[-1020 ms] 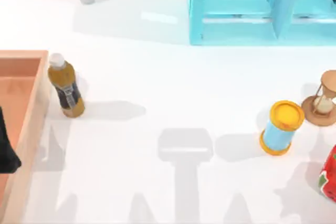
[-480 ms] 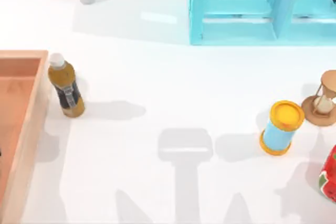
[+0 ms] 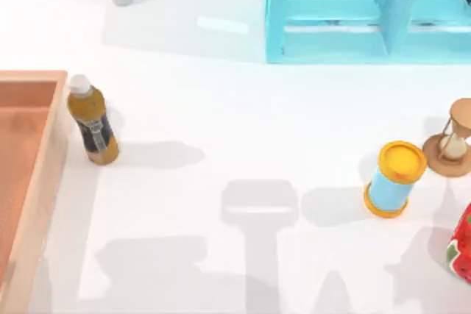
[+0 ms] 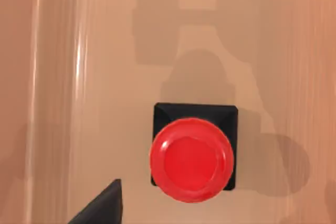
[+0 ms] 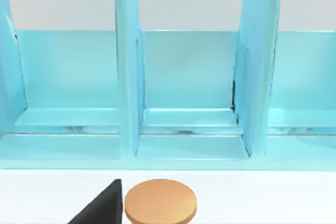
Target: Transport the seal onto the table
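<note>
Orange-brown wooden tray (image 3: 29, 182) at the top view's left edge of the white table (image 3: 221, 123), with a bottle (image 3: 92, 120) just beside it, a blue cylinder (image 3: 395, 179) and an hourglass (image 3: 454, 140) well to the right. Left wrist view: the seal (image 4: 192, 153), red knob on black base, stood upright on the tray floor under the left gripper, one dark fingertip (image 4: 102, 208) beside and clear of it; how far the claw was open could not be told, and nothing was seen held. Right wrist view: light blue shelf (image 5: 184, 93) and the hourglass top; step judged the approach, next a descent to close about the knob.
</note>
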Motion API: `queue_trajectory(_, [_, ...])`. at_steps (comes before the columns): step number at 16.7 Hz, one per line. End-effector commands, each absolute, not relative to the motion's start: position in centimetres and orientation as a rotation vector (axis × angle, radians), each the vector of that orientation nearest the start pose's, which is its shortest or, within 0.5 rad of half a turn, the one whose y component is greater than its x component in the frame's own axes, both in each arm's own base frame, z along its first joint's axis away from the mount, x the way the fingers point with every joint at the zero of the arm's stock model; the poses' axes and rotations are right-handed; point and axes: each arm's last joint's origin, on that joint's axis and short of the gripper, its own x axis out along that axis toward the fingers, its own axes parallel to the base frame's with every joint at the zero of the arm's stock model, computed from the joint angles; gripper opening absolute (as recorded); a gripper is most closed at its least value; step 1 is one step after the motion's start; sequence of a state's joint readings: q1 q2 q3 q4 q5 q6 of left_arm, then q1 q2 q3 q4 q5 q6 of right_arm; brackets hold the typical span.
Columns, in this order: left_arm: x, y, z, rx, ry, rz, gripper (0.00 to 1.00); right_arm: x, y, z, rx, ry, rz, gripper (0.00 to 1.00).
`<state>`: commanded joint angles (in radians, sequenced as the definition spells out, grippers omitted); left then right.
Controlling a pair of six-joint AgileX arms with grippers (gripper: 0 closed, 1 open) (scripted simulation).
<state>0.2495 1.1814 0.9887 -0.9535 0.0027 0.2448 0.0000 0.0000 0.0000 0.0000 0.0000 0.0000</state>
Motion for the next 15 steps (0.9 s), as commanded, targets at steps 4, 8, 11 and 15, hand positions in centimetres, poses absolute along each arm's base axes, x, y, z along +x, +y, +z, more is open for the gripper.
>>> queue_trajectory(4, [25.3, 8.2, 26.3, 0.037, 1.435, 0.03, 1.0, 10.6, -0.1, 16.0, 0.0, 0.0, 0.0, 1.0])
queue_trajectory(8, [27.1, 9.6, 26.0, 0.019, 1.565, -0.01, 1.0, 10.6, -0.1, 16.0, 0.0, 0.0, 0.0, 1.0])
queue_trajectory(11, [27.2, 9.7, 26.0, 0.018, 1.572, -0.013, 1.0, 10.6, -0.1, 16.0, 0.0, 0.0, 0.0, 1.0])
queue_trajectory(15, [27.2, 9.6, 25.4, 0.019, 1.573, -0.014, 1.0, 10.6, -0.1, 16.0, 0.0, 0.0, 0.0, 1.0])
